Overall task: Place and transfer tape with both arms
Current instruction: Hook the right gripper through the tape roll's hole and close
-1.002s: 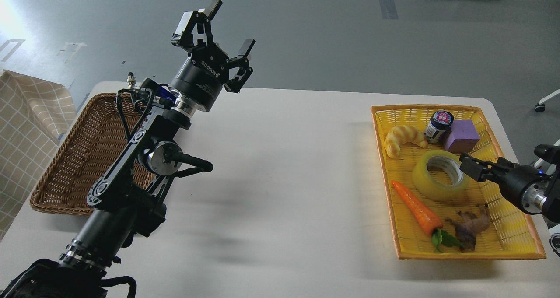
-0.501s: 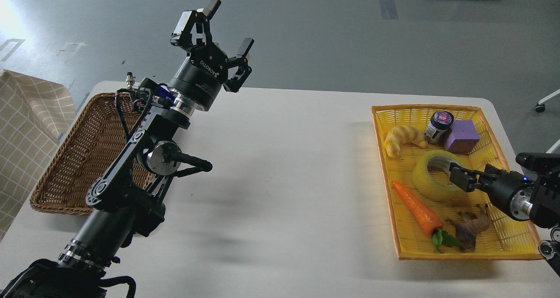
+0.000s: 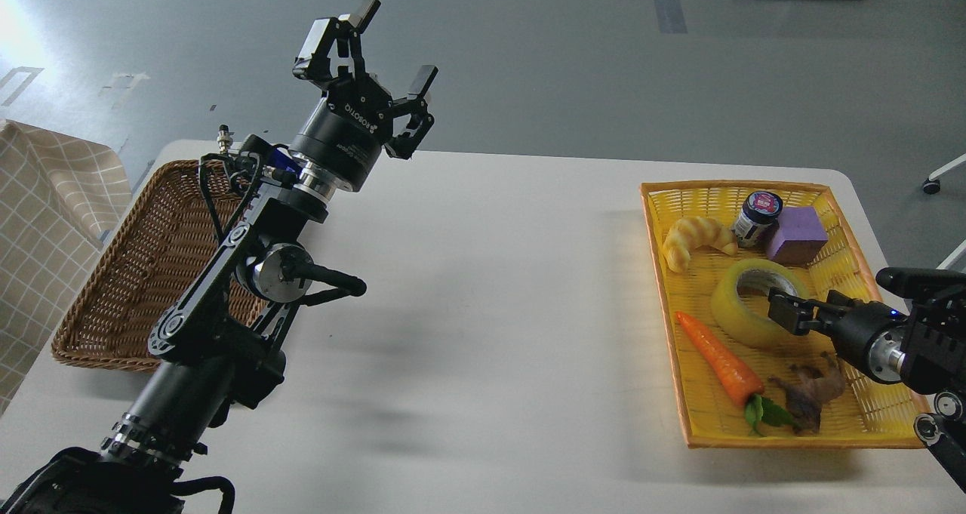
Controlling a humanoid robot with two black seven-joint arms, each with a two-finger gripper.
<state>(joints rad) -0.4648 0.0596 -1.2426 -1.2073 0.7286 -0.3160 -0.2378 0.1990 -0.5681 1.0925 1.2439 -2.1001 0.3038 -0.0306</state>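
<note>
- While the tape [image 3: 757, 301] lies flat in the yellow tray [image 3: 883, 412] at the right of the frame, between croissant [image 3: 694, 241] and carrot [image 3: 721, 359], the step in hand is judged to be the pick-up by the right arm.
- Right gripper [image 3: 785, 312] sits at the roll's near-right rim, at the edge of the core hole. Its fingers are dark and seen nearly end-on; whether they are parted or closed on the rim cannot be told.
- Right arm enters low from the right edge, slanting down into the tray, gripper pointing left.
- Left gripper [image 3: 375, 61] is raised at upper left, above the table's [image 3: 490, 310] far edge, fingers spread wide and holding nothing. Left arm rises steeply from the lower left corner, passing over the wicker basket [image 3: 136, 272].
- Next move, as judged: pinch one wall of the roll, lift clear of the tray without disturbing the carrot, then carry toward frame centre for hand-over.
</note>
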